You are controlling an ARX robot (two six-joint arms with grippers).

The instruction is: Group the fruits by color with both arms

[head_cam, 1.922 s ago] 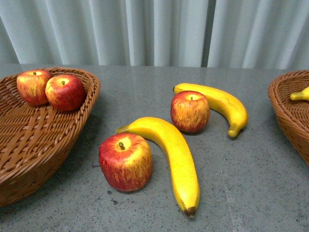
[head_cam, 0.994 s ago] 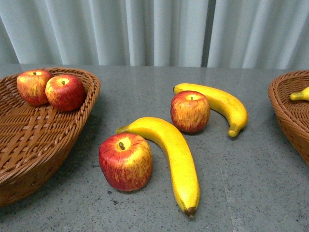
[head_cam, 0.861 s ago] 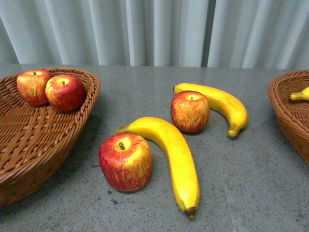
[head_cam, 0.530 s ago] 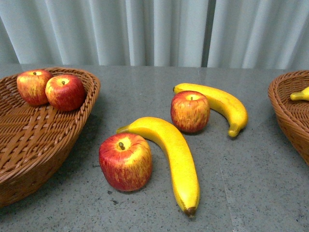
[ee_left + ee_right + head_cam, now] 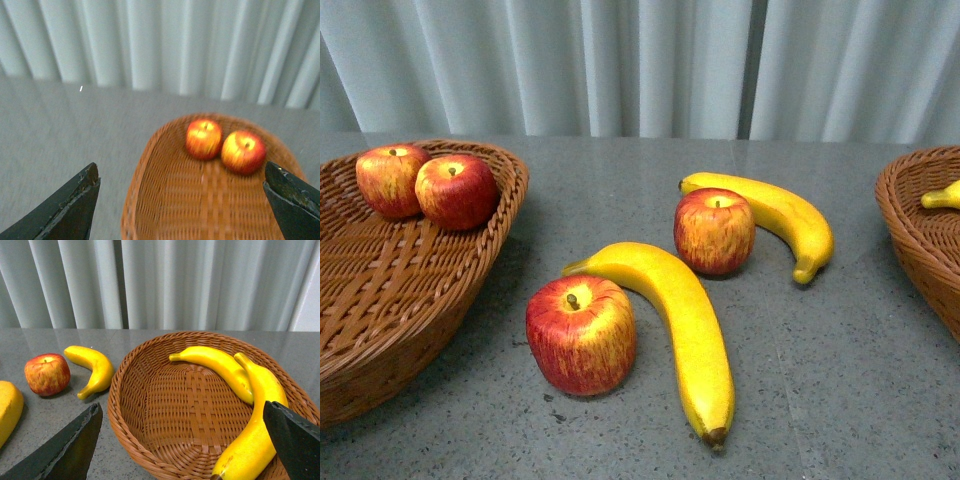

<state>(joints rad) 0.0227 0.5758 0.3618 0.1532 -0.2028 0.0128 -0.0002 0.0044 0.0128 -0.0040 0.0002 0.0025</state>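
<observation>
The grey table [image 5: 840, 400] carries everything. The left basket [image 5: 405, 355], brown and woven, stands at its left side. The right basket [image 5: 898, 205] stands at its right side, cut by the edge of the front view.

Two bananas lie in the right basket, the long banana [image 5: 256, 425] and the shorter banana [image 5: 216, 365]. On the table between the baskets lie the near banana [image 5: 688, 325] and the far banana [image 5: 778, 215].

The near apple [image 5: 581, 335] sits just beside the near banana, and the far apple [image 5: 714, 231] sits just beside the far banana. Two more, the pale apple [image 5: 390, 180] and the dark apple [image 5: 457, 190], touch each other in the left basket.

The left pincer [image 5: 181, 172] is wide apart and empty over the left basket; this view is blurred. The right pincer [image 5: 182, 410] is also wide apart and empty, over the right basket.
</observation>
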